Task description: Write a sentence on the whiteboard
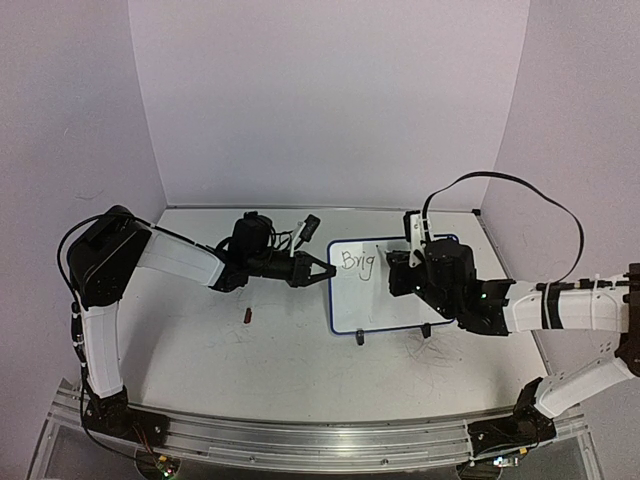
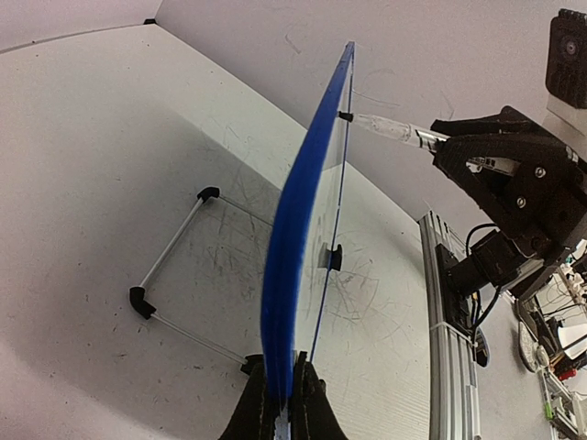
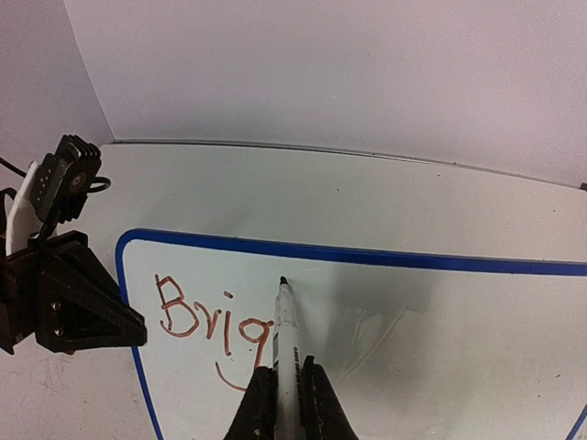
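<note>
Right gripper [image 3: 287,403] pinches the marker [image 3: 284,321], tip at the whiteboard [image 3: 440,367] just past the sentence [image 3: 197,316], 4 letters long, while left gripper [image 2: 286,394] clamps the whiteboard's edge to steady it.

The whiteboard [image 1: 400,300] is white with a thin blue frame and black feet [image 1: 360,338]. The letters "Brig" [image 3: 206,316] near its upper left corner look reddish-brown from the right wrist camera and dark from above. The marker [image 3: 284,335] has a white barrel with black print and a black tip, both the left gripper [image 1: 322,271] and the right gripper [image 3: 287,378] are black, and the table [image 1: 250,370] is white with faint grey scribbles toward its near edge and a small dark red piece [image 1: 247,316] left of its middle.
</note>
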Available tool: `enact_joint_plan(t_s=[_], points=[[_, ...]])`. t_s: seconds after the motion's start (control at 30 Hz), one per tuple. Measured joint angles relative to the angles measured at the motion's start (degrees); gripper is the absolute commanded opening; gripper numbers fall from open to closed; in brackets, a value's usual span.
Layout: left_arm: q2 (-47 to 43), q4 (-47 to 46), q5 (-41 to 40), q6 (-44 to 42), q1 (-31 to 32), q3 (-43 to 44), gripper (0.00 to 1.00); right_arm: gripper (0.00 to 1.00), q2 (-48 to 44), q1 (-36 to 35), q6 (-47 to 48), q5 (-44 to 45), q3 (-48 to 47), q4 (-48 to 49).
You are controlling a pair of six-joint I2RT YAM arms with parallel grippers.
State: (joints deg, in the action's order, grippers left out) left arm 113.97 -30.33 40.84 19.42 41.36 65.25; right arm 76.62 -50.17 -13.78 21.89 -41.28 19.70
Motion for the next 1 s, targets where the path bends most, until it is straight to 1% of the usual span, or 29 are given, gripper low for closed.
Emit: enact_joint_plan(t_s=[0.37,1.0], points=[[0.0,0.0,0.0,0.0,0.0,0.0,0.00,0.00,-0.8,0.0,-1.5,-0.1,1.0,-0.6],[0.0,0.1,0.0,0.0,0.0,0.0,0.00,0.00,-1.4,-2.4,-5.0,-0.6,4.9,-1.9]])
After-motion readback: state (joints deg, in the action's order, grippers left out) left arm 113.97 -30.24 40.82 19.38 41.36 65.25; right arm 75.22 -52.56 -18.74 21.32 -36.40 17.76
